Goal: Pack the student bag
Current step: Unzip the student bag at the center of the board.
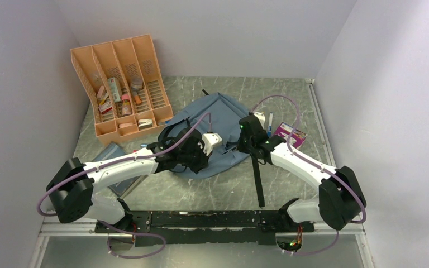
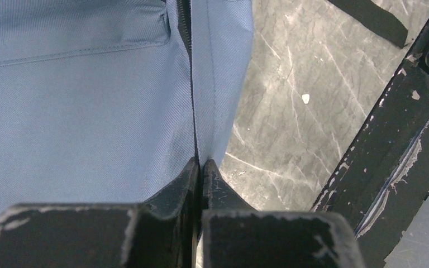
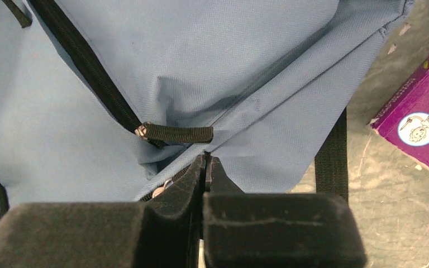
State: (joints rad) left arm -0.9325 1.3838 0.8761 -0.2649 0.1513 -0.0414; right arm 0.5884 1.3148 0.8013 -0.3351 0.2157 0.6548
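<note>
The student bag (image 1: 219, 114) lies flat in the middle of the table, grey-blue with a dark zipper (image 3: 84, 67) and a black pull tab (image 3: 179, 133). My left gripper (image 1: 205, 157) is at the bag's near left edge. In the left wrist view its jaws (image 2: 201, 163) are shut on a fold of the bag's fabric (image 2: 89, 111) at a seam. My right gripper (image 1: 239, 146) is at the bag's near right side, and its jaws (image 3: 206, 159) are shut on a pinch of the bag's cloth (image 3: 229, 50) just below the pull tab.
An orange file organiser (image 1: 124, 84) holding several small items stands at the back left. A purple box (image 1: 289, 134) and a pen (image 1: 270, 123) lie right of the bag, and a blue notebook (image 1: 109, 153) lies left of it. A black strap (image 1: 257, 178) trails toward the black rail (image 1: 212, 220).
</note>
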